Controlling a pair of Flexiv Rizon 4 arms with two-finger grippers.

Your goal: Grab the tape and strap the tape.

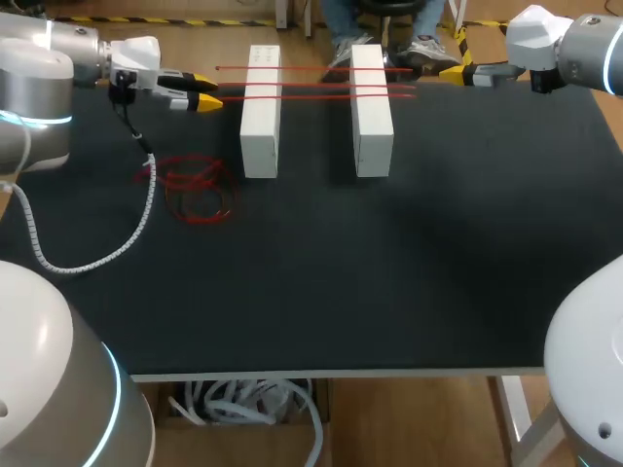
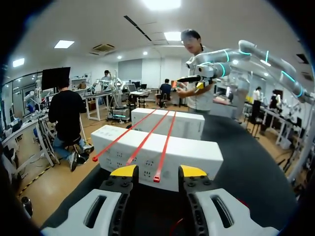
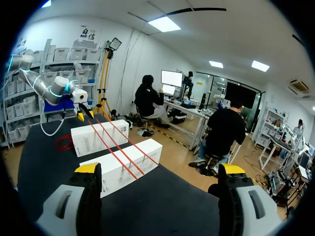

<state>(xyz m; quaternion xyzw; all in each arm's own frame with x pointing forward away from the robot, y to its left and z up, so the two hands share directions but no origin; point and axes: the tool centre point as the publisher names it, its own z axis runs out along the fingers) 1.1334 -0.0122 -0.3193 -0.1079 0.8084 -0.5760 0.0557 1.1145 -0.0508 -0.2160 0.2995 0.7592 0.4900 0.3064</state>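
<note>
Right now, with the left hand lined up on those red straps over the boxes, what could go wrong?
One: the three red straps lie close together, with one end between the fingers of the open left hand; closing could nudge or catch its neighbour. Two: they rest loose across two white boxes, so a pull might drag them off. Three: the right hand is open and holds nothing, so the far ends are unanchored.
</note>
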